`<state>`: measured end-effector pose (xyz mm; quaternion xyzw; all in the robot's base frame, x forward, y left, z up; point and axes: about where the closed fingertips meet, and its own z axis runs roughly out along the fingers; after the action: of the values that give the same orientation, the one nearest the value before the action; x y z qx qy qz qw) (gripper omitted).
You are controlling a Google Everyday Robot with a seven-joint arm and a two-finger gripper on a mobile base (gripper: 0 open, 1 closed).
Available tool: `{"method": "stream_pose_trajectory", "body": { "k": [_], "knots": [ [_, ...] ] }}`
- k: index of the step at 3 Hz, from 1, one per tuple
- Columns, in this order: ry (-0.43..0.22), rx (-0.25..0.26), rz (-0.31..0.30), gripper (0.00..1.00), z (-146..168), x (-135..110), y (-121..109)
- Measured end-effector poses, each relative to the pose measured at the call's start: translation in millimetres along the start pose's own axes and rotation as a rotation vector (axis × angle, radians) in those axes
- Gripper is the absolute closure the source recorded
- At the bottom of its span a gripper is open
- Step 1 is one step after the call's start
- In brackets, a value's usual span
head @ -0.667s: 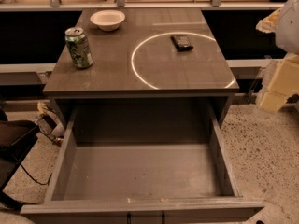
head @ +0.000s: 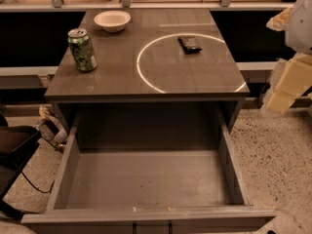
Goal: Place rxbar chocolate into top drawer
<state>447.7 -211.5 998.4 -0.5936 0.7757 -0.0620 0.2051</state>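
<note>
The rxbar chocolate [head: 189,44], a small flat black bar, lies on the grey cabinet top [head: 122,77], at the back right inside a bright ring of light. The top drawer [head: 148,179] is pulled fully out at the front, and nothing lies on its grey floor. My gripper [head: 285,89] shows as cream-coloured parts at the right edge. It hangs off the cabinet's right side, over the floor, well apart from the bar and holding nothing that I can see.
A green soda can [head: 82,49] stands upright at the cabinet top's left. A white bowl [head: 112,20] sits at the back left. A dark object with cables [head: 19,150] lies on the speckled floor to the left. A counter runs behind the cabinet.
</note>
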Motion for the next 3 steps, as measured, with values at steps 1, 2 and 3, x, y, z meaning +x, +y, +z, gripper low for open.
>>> {"method": "stream_pose_trajectory", "body": {
  "k": [1,2,3],
  "knots": [
    [-0.043,0.074,0.077,0.00,9,2,-29],
    [-0.129,0.171,0.305,0.00,33,16,-70],
    [-0.206,0.264,0.511,0.00,54,31,-106]
  ]
}}
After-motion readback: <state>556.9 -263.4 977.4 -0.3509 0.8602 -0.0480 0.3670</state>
